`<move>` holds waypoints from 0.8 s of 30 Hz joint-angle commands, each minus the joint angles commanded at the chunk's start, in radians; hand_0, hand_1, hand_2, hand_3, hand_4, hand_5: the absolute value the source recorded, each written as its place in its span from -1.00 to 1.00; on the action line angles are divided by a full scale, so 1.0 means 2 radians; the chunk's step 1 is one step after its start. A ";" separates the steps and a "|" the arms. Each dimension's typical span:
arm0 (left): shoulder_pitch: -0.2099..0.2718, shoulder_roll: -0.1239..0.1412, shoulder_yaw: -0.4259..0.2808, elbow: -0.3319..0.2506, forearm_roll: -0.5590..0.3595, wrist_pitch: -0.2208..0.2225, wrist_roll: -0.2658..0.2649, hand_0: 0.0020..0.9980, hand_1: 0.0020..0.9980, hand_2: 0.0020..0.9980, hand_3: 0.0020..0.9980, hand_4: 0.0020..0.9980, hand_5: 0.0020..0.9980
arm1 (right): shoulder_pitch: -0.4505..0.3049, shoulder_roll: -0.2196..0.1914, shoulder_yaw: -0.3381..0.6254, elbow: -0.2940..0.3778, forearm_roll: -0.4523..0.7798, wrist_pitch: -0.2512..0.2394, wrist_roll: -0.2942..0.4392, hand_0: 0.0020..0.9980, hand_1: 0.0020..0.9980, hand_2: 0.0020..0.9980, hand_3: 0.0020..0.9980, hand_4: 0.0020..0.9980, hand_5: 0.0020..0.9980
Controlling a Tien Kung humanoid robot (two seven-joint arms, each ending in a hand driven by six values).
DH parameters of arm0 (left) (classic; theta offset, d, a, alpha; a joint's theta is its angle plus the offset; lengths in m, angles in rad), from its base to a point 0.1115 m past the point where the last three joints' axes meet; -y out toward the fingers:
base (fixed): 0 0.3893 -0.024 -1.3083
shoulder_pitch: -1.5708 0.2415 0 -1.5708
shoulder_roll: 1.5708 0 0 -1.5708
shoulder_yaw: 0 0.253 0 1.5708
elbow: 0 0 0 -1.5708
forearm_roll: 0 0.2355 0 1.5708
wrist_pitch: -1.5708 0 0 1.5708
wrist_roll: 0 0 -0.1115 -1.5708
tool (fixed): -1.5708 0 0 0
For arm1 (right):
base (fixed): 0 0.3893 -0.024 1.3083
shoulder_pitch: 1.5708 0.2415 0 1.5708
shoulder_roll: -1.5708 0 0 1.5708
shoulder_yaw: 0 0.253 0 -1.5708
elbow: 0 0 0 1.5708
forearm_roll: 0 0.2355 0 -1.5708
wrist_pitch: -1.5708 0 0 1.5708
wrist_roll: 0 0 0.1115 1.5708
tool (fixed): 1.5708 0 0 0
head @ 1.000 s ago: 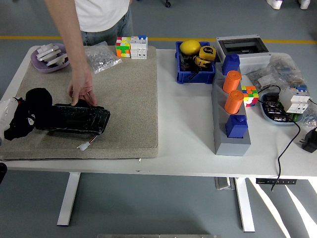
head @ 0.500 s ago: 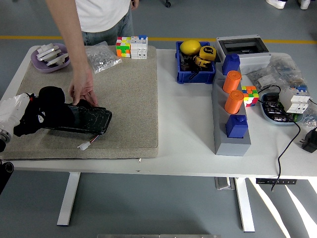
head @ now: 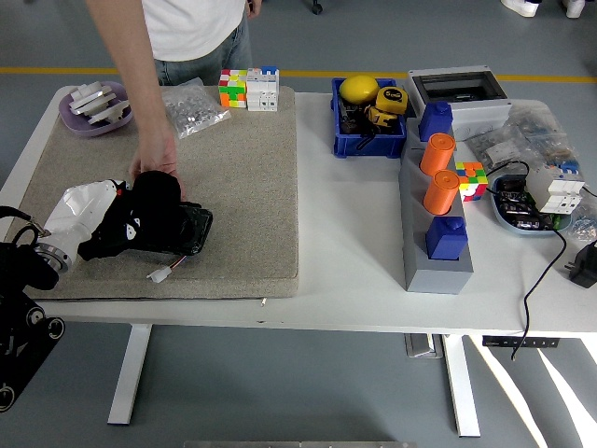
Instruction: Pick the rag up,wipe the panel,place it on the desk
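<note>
Since a second ago your left hand has travelled rightward along the panel, and its white forearm is now well in over the mat's near-left part.

- Left hand: black, curled down on the dark rag, pressing it onto the panel. You cannot separate rag from fingers in this view.
- Panel: black, flat on the tan mat; only its right end shows past your hand, with a small white connector on red leads just nearer than the hand.
- Person's hand: just beyond yours, fingertips down at the panel's far edge.
- Purple dish and clear bag: well beyond the hand, at the mat's far side.
- Right hand: not seen.
</note>
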 joint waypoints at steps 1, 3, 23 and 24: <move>-0.001 0.000 0.006 -0.001 -0.001 0.000 0.000 -0.41 -0.43 0.03 -0.10 -0.93 -1.00 | 0.000 0.000 0.000 0.000 0.000 0.000 0.000 0.46 0.29 0.35 0.26 1.00 0.05; -0.003 -0.002 0.020 -0.003 -0.002 -0.001 0.002 -0.41 -0.43 0.02 -0.10 -0.93 -1.00 | 0.000 0.000 0.002 0.000 -0.002 0.000 0.000 0.46 0.29 0.35 0.26 1.00 0.05; -0.023 -0.028 0.070 -0.022 -0.002 0.005 0.012 -0.41 -0.43 0.02 -0.10 -0.90 -1.00 | 0.001 -0.001 -0.001 0.000 0.000 0.000 0.000 0.46 0.29 0.35 0.26 1.00 0.06; -0.022 -0.028 0.070 -0.021 -0.001 0.005 0.012 -0.41 -0.43 0.02 -0.10 -0.90 -1.00 | 0.001 -0.001 -0.002 0.000 0.001 0.000 0.000 0.46 0.29 0.35 0.26 1.00 0.06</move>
